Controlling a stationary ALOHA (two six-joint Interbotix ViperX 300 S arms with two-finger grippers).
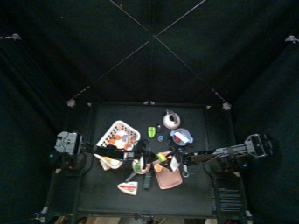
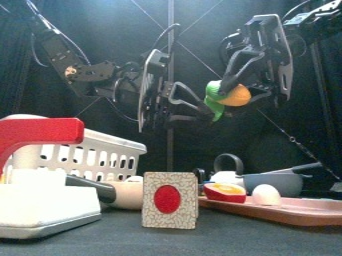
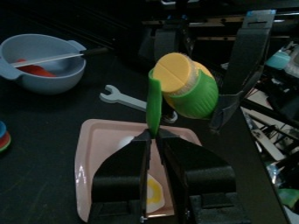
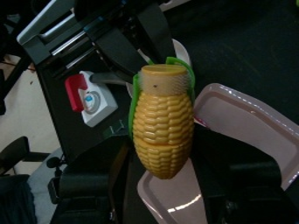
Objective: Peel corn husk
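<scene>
The yellow corn cob (image 4: 162, 122) is held in the air over the pink board (image 4: 260, 131). My right gripper (image 4: 163, 140) is shut on the cob, one jaw on each side. The corn husk (image 3: 153, 96) is a green leaf hanging from the cob's end (image 3: 187, 86). My left gripper (image 3: 155, 140) is shut on this leaf just below the cob. In the front view the cob (image 2: 234, 97) and the husk (image 2: 214, 100) hang between the two arms, well above the table. In the top view the cob (image 1: 156, 161) is at the table's middle.
A white basket (image 2: 60, 150) stands on the left. A grey bowl (image 3: 41, 61) and a wrench (image 3: 117, 94) lie beyond the pink board (image 3: 105, 149). A card with a red circle (image 2: 170, 200) stands at the front. A lime-green item (image 1: 152, 131) lies beside the basket.
</scene>
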